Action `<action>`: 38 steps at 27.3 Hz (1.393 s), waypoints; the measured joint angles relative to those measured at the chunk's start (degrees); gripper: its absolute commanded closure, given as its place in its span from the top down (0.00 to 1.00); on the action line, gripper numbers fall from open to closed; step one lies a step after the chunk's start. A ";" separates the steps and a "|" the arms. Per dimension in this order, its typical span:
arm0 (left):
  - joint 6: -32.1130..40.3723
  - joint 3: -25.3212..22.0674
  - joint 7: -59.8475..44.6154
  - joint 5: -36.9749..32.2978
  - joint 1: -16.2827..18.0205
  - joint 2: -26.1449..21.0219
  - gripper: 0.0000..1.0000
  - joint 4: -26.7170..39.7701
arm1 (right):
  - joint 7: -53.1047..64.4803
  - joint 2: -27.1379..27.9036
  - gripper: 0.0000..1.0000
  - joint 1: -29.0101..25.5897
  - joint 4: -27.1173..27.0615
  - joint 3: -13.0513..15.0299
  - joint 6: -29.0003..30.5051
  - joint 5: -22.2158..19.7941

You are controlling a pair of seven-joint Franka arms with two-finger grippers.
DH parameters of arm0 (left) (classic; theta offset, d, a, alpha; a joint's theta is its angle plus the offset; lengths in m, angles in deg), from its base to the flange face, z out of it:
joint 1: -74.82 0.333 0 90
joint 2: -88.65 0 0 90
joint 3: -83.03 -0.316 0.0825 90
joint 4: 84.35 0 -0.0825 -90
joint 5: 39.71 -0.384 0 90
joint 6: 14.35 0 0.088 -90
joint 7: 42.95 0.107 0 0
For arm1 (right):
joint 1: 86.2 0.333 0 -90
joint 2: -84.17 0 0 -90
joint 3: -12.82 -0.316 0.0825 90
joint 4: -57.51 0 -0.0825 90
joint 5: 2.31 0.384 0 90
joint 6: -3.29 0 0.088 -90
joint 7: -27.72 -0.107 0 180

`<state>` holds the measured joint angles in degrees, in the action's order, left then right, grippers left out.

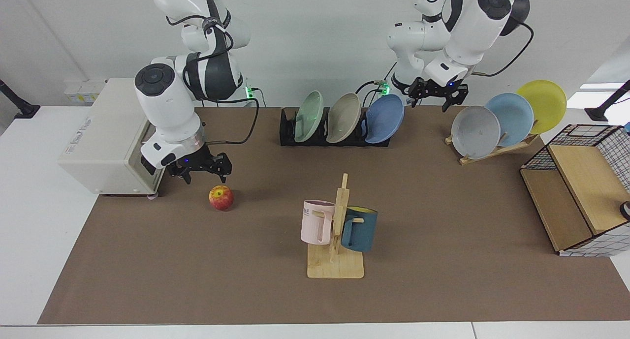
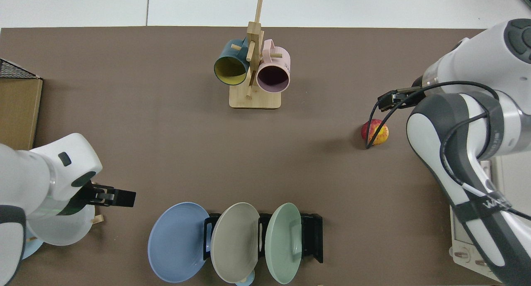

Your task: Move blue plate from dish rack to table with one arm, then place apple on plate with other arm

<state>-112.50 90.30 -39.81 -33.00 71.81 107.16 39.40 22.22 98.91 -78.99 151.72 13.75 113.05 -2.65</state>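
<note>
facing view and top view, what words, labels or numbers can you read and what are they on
"ME": dark letters, apparently the end of a longer word, on the side of the pink mug hanging on the wooden mug stand.
Printed line on the side of the white oven: too small to read.
White lettering on the black band of the arm over the oven in the top view: only partly visible, not readable.
Nothing else carries text.
</note>
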 measured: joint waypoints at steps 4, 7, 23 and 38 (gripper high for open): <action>-2.31 0.21 2.21 2.83 -0.64 0.84 1.00 4.97 | 0.00 1.41 1.00 0.06 0.22 -0.09 2.26 0.00; -2.58 0.21 4.02 4.82 -0.73 1.25 1.00 7.41 | 0.00 2.11 1.00 0.21 0.83 -0.15 3.60 0.00; -3.02 0.55 5.92 8.01 -1.26 2.03 0.66 14.19 | -0.01 3.31 1.00 0.69 12.72 -0.18 16.56 0.00; -3.10 4.10 5.41 7.99 -1.29 2.06 0.10 15.56 | -0.02 4.61 1.00 0.63 15.98 0.02 19.15 0.00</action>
<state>-115.60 94.40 -34.41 -25.01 70.51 109.22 54.96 22.20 103.52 -78.36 167.70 13.77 132.20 -2.65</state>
